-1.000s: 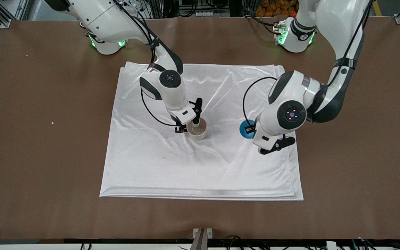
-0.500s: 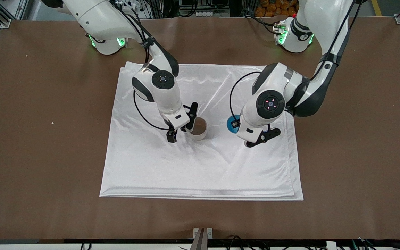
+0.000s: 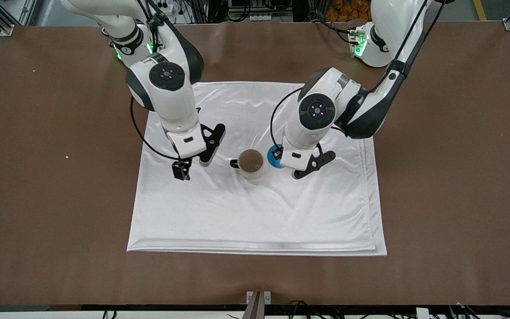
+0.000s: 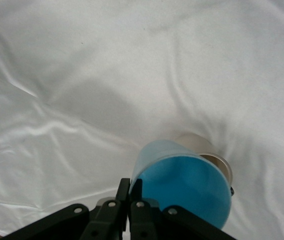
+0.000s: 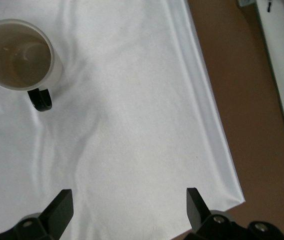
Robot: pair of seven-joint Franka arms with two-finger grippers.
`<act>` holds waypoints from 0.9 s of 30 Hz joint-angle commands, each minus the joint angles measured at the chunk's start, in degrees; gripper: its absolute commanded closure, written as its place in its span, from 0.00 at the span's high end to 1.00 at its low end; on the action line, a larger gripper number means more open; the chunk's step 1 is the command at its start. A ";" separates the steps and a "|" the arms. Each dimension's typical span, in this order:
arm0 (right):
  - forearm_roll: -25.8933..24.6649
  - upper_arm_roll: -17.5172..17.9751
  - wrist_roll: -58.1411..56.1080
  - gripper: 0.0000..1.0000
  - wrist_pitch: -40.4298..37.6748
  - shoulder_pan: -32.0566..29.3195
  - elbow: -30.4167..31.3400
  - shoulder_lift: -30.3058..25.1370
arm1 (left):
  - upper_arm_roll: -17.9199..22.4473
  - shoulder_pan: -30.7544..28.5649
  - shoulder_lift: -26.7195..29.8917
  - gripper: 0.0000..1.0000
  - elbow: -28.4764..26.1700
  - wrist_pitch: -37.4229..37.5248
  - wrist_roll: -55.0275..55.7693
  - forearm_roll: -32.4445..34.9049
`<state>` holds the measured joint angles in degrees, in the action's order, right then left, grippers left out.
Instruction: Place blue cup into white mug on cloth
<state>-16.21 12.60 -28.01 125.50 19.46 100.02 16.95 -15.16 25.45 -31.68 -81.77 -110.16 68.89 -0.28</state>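
Your left gripper (image 3: pixel 280 156) has its jaws clamped on the rim of the blue cup (image 3: pixel 274 158) and carries it in the air over the cloth (image 3: pixel 255 212), just beside the white mug (image 3: pixel 250 163), which stands upright near the middle of the cloth with its dark handle turned toward the right arm's end of the table. In the left wrist view the blue cup (image 4: pixel 182 187) already overlaps part of the white mug (image 4: pixel 207 152), but it looks off-centre, so the main risk is that you lower too early and the cup's base lands on the mug's rim. That would likely tip the mug or push it along the shiny fabric, which probably offers little grip. The cup is only slightly narrower than the mug, so a small tilt could wedge it crooked instead of letting it seat. The grip is on one wall of the cup only, so I judge it could swing or slip if it catches. Your right gripper (image 3: pixel 191 167) is moving quickly up and away over the cloth toward the right arm's end, its jaws wide and empty, well clear of the mug. The folds in the cloth under the mug could also let it rock on contact.
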 commanded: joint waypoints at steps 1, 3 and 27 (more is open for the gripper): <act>4.07 0.67 0.50 1.00 -2.01 -4.60 1.84 -5.43 | 0.39 2.41 -1.28 0.00 1.53 -1.72 4.67 -1.04; 4.43 0.50 0.76 1.00 -2.10 -5.92 1.84 -6.75 | 0.48 3.37 -1.89 0.00 1.53 -2.42 5.99 -1.04; 7.76 -0.82 2.17 1.00 -20.55 -22.26 -3.42 -18.10 | 1.09 7.86 -7.96 0.00 1.44 -11.92 11.70 -0.43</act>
<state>-10.67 11.79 -27.06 109.82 0.01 99.24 0.54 -14.81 32.25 -38.26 -81.72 -120.87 78.41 -0.28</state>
